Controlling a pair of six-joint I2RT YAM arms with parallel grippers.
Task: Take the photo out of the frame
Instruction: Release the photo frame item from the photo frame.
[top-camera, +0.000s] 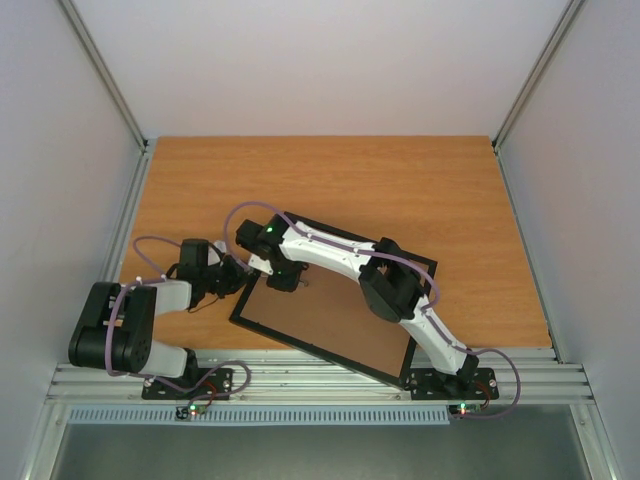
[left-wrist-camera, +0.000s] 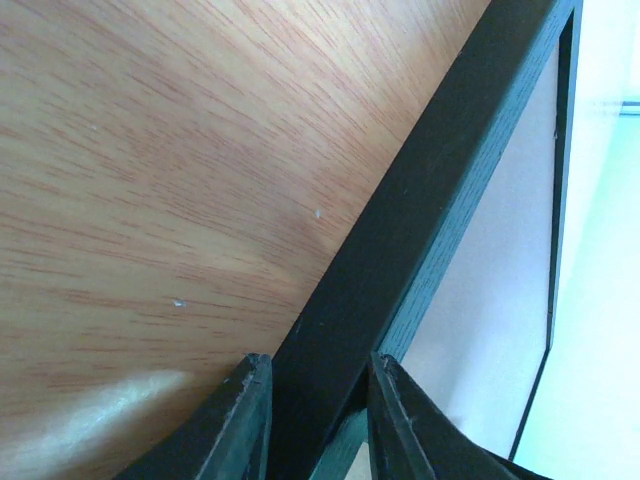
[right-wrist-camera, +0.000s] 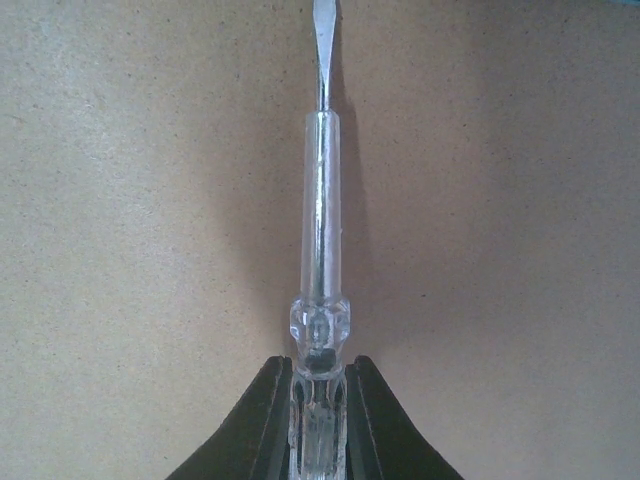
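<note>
**Now bracing the frame while a screwdriver is hovering over its back**

Starting at the left edge of the frame (top-camera: 318, 353), the left gripper (left-wrist-camera: 316, 370) is clenching the thin black moulding, one finger on each side of it. The frame is lying back-up on the table (top-camera: 400, 180), so its brown backing board (top-camera: 335, 320) is facing the overhead camera. Its long axis is running left to right, with the right end swung nearer the arm bases.

Further right, over the frame's left half, the right gripper (right-wrist-camera: 319, 366) is grasping a clear-handled flat screwdriver (right-wrist-camera: 322, 200) by its handle. The blade is pointing straight away from the fingers, close above the board. Whether the tip is touching the board is not showing.

The photo is not appearing in any view. It is probably sitting face down inside the frame, under the board.

The frame is looking stiff and light, so it is likely to skid unless it is pinned at an edge, as the left gripper is doing. Any glazing underneath would be making it fragile. The photo is likely being thin and bendable and easy to crease or smudge, so it is best being lifted by its white margin once the board is out.
</note>
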